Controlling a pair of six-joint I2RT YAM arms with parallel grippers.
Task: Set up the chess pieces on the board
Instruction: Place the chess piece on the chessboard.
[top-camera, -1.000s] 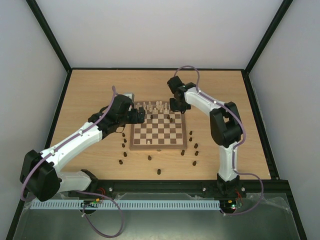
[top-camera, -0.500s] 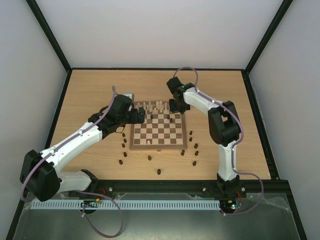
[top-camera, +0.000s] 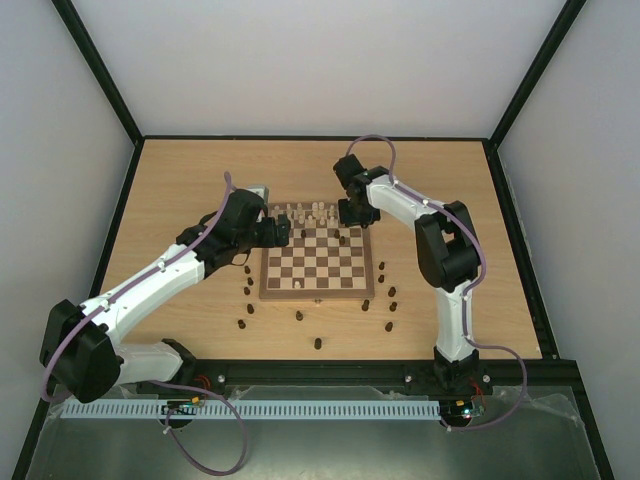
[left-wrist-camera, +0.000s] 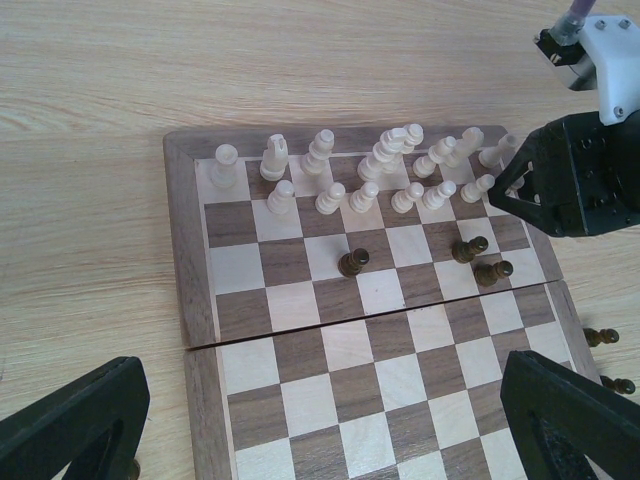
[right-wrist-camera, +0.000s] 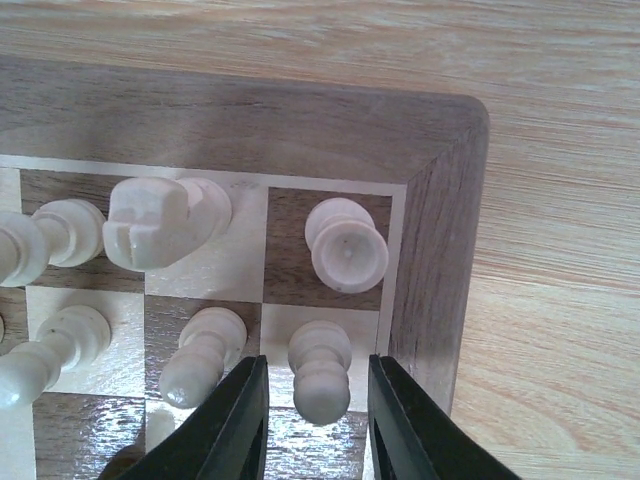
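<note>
Clipped by the lower edge of the right wrist view: both fingers (right-wrist-camera: 235, 425) of the right end effector (right-wrist-camera: 316, 365). Just left of them, cream pieces (right-wrist-camera: 15, 255) sliced by the frame, kind unreadable. Likewise cut at the bottom corners of the left wrist view: the left end effector (left-wrist-camera: 322, 365). Ahead and to its right, the board (left-wrist-camera: 186, 260), far corner masked by the other arm's black head. Further right, a dark piece (left-wrist-camera: 622, 384) on the bench (left-wrist-camera: 90, 90), half lost at the edge. From above, too small to name any figure.
</note>
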